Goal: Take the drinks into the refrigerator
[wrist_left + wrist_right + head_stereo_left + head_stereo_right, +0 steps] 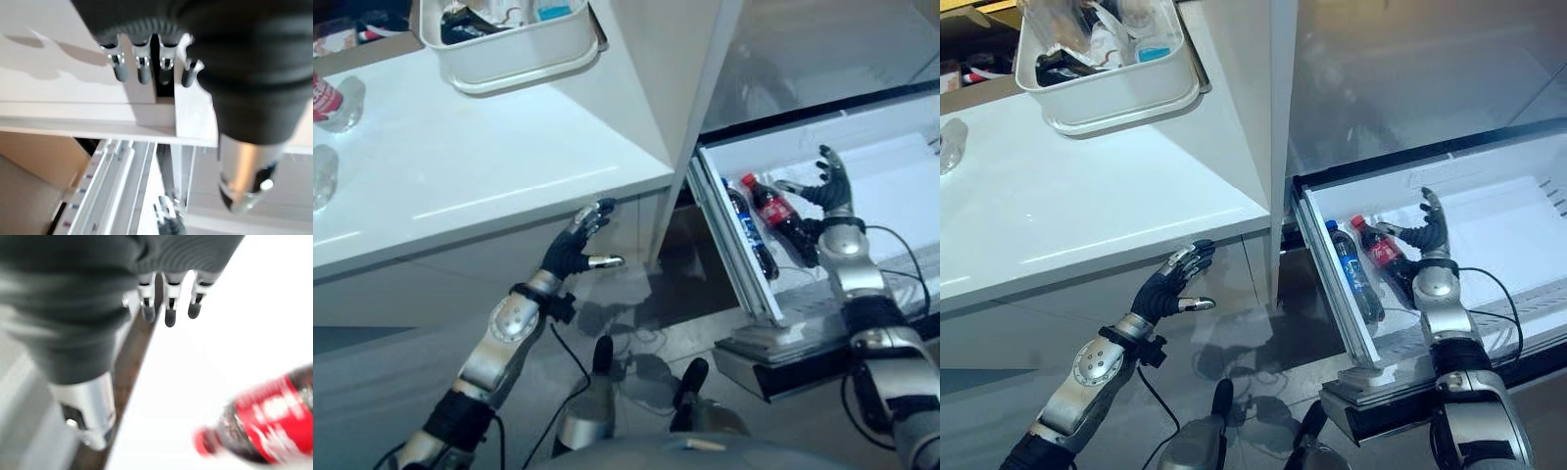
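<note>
From the left eye view, the refrigerator drawer (862, 186) stands pulled out on the robot's right, and two drinks lie in it side by side against its left wall: a cola bottle with a red cap and label (781, 217) and, just beside it, a blue-labelled bottle (750, 231). The right hand (829, 186) hovers over the drawer just past the cola bottle, fingers spread and straight — it holds nothing. The left hand (576, 245) hangs below the front edge of the white table (460, 166), fingers relaxed and empty. A white bin (514, 44) of odds and ends sits on the table's far side, and a clear bottle with a red label (331, 101) stands at its left edge.

The left wrist view shows straight fingers (143, 68) beneath the table edge (nothing between them).

The right wrist view shows extended fingers (169, 308) above the white drawer floor, the cola bottle lying apart from them.
</note>
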